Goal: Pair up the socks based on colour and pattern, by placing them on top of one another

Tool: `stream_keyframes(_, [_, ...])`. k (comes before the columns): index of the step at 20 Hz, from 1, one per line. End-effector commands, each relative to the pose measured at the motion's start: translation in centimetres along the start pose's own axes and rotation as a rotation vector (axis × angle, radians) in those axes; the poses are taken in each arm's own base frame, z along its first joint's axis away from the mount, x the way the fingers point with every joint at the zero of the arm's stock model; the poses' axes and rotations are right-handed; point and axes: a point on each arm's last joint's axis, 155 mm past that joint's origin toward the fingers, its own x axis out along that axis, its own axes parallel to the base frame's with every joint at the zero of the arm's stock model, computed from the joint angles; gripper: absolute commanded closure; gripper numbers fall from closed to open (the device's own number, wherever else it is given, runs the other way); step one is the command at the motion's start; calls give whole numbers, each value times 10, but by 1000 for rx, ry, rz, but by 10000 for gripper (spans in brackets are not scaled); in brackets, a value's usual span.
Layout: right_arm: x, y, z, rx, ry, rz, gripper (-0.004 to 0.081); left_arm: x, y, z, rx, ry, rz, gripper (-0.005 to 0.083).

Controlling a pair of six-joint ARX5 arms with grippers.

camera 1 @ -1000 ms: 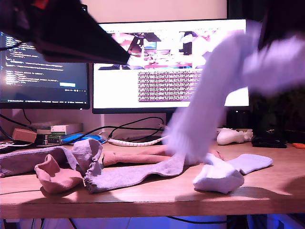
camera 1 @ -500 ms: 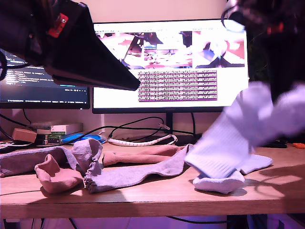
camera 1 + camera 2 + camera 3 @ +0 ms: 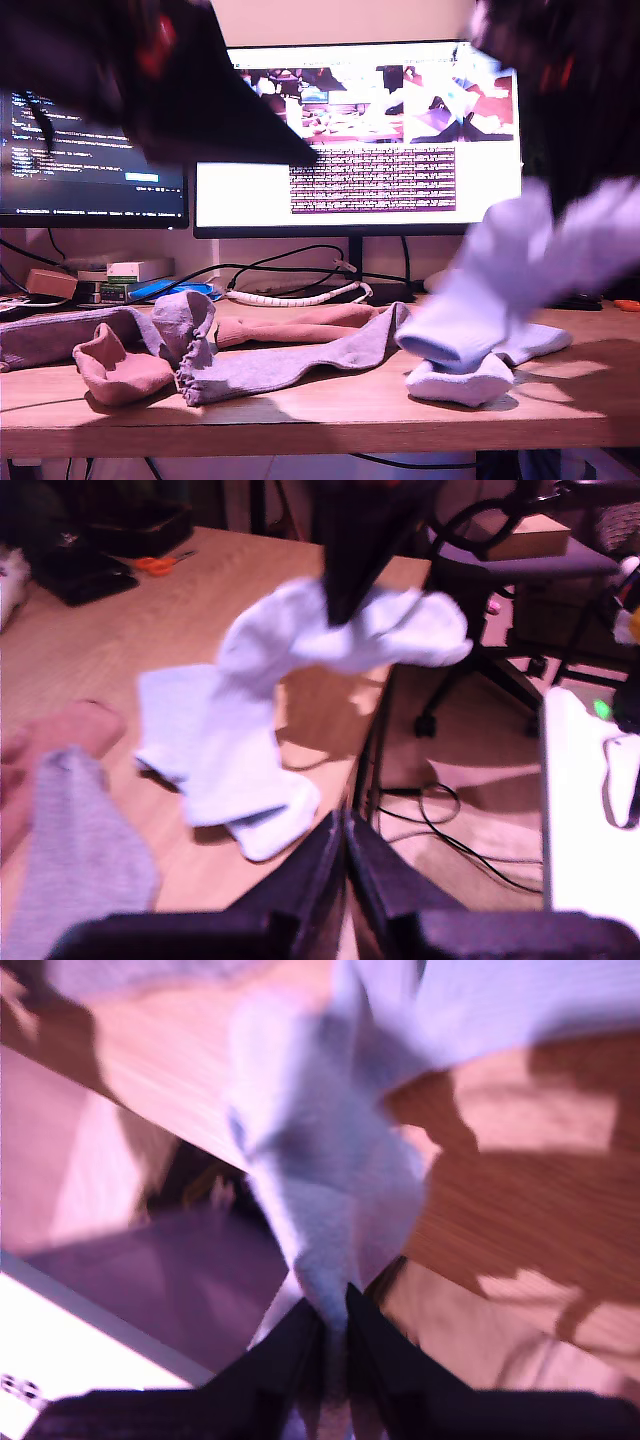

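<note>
My second gripper point(image 3: 335, 1305) is shut on a pale blue-white sock point(image 3: 320, 1190). In the exterior view this gripper point(image 3: 575, 195) is a dark blur at the right, and the held sock point(image 3: 520, 270) hangs from it. The sock's lower end reaches the matching pale sock point(image 3: 460, 380) lying on the table. The first wrist view shows the same held sock point(image 3: 340, 630). My first gripper point(image 3: 345, 830) is shut on nothing, high at the exterior view's left point(image 3: 305, 155). Two grey-lilac socks point(image 3: 280, 365) point(image 3: 50, 335) and two salmon-pink socks point(image 3: 120, 370) point(image 3: 300, 325) lie on the wood.
Two monitors point(image 3: 360, 140) stand behind the table, with a white coiled cable point(image 3: 290, 297) and small boxes point(image 3: 130, 272) in front of them. Orange scissors point(image 3: 160, 562) lie far back. An office chair point(image 3: 500, 570) stands beyond the table's edge point(image 3: 370, 730).
The held pale sock has swung down and toward the exterior view's right, ending over the lying pale sock. The first arm has shifted a little toward the exterior view's right.
</note>
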Motion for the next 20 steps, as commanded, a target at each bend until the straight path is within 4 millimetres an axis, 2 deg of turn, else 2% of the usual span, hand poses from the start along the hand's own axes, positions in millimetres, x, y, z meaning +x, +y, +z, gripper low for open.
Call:
stream_keyframes(1, [8, -3, 1, -1, 19, 5, 780, 10, 0, -12, 7, 13, -6, 797])
stream_keyframes(3, [14, -5, 0, -7, 39, 2, 780, 25, 4, -14, 23, -6, 7, 797])
stream_keyframes(6, [15, -7, 0, -10, 44, 0, 780, 42, 23, -4, 61, -82, 98, 797])
stream_keyframes(9, [14, -8, 0, -7, 43, 0, 780, 68, 31, 5, 82, -132, 101, 797])
stream_keyframes(13, [12, -9, -5, -1, 63, 3, 780, 108, 46, 6, 70, -94, 94, 797])
stream_keyframes(17, [11, -7, -11, -9, 86, 15, 780, 126, 63, 8, 31, -7, 137, 797])
stream_keyframes(20, [10, -3, -8, -11, 74, 36, 780, 137, 72, -8, 0, 93, 152, 797])
